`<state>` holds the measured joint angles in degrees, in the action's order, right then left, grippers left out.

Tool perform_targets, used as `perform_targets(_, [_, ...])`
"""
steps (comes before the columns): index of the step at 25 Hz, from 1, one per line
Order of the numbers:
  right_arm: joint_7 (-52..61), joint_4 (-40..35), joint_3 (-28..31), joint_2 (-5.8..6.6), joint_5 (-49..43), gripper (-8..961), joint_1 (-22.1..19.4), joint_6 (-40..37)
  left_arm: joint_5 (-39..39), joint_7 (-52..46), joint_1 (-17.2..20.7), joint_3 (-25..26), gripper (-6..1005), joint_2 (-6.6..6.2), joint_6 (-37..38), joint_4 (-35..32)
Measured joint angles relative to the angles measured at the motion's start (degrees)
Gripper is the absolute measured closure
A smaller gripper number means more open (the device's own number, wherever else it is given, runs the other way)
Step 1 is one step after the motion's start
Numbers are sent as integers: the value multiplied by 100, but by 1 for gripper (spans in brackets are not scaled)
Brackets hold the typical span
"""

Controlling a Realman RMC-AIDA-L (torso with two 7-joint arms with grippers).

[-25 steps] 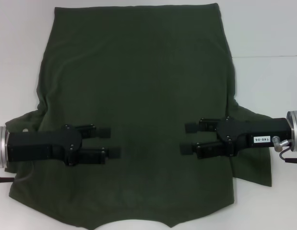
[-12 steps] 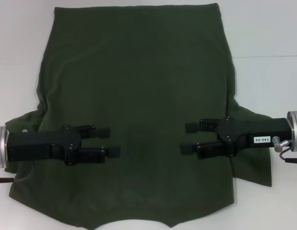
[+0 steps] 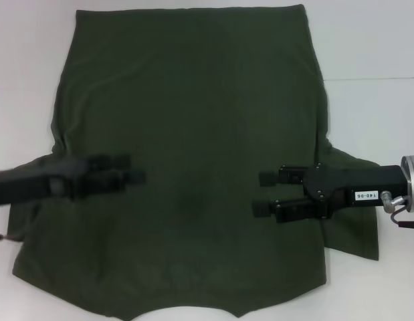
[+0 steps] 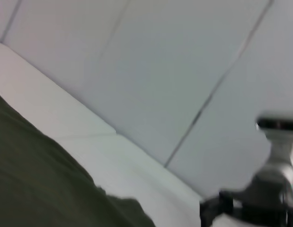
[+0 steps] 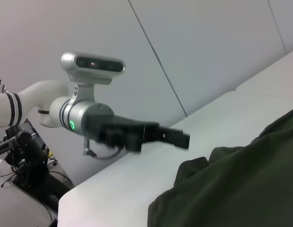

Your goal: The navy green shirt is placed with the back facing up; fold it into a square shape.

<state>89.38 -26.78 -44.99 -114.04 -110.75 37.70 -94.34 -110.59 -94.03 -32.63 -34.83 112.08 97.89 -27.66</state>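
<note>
The white tabletop [image 3: 367, 40] carries the navy green shirt [image 3: 193, 120], which covers most of it in the head view: spread flat, hem toward the far edge, the curved neckline at the near edge, closest to the robot. Both short sleeves appear turned in or bunched along the sides of the body, the right one lying as a loose flap beside the right arm, the left one under the blurred left arm. Beyond that, no crease shows across the body of the cloth; the length from hem to collar lies open in one layer as far as can be seen. So I judge the folding to be at an early stage: the sleeves may be partly gathered in, but the side thirds and the lengthwise folds that would bring it to a square are all left to do

The right pincer [image 3: 261, 193] reaches in from the right side over the lower half of the shirt, its two black fingers [image 3: 268, 178] parted with a clear gap between them and nothing of the cloth caught there; it hovers over or rests on the fabric, which of the two I cannot tell

The left pincer [image 3: 126, 178] is over the left sleeve region, smeared by motion in the head view, so whether it is wide or narrow cannot be told. The right wrist view shows it clear of the tabletop, the shirt's bunched edge [image 5: 217, 189] lying nearer that camera
</note>
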Motion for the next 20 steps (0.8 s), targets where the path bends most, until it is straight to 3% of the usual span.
perform_targets(4, [42, 7, -47, 27, -5, 11, 20, -13, 1, -708, -12, 606, 125, -121, 140, -5])
perform_targets(7, [51, 7, -100, 35, -6, 11, 31, -29, -29, -1600, 77, 890, 125, -360, 39, -19])
perform_targets(11, [54, 7, -208, 40, -9, 11, 49, -42, -129, -2458, 335, 947, 123, -559, -405, -153])
perform_targets(20, [66, 7, -312, 49, -49, 11, 57, -57, -1063, -3463, 691, 1262, 124, -649, -1298, -423])
